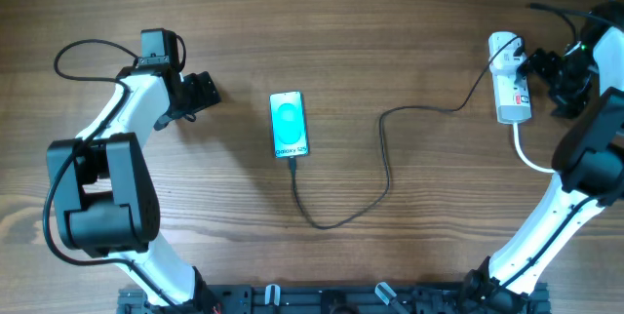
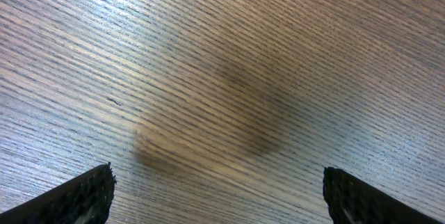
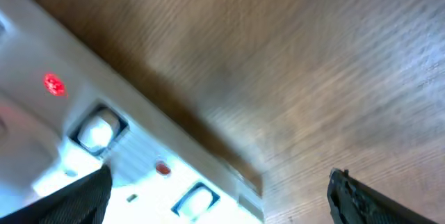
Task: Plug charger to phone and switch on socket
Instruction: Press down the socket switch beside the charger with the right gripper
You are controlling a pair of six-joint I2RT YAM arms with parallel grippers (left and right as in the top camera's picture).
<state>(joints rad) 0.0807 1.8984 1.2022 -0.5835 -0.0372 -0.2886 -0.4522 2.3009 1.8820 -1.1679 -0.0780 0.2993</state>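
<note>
Just beside the socket [image 1: 509, 95], the robot's right hand [image 1: 542, 64] hangs spread and grasping nothing; a red lamp [image 3: 53, 83] glows on the white strip, suggesting power may be on already. Any press should land squarely, without shoving the strip or loosening the plug. The charger [image 1: 385, 148] crosses the table [image 1: 409, 21] to the phone [image 1: 290, 124], seemingly plugged in; the left hand [image 1: 200, 93] hovers released, well apart.
</note>
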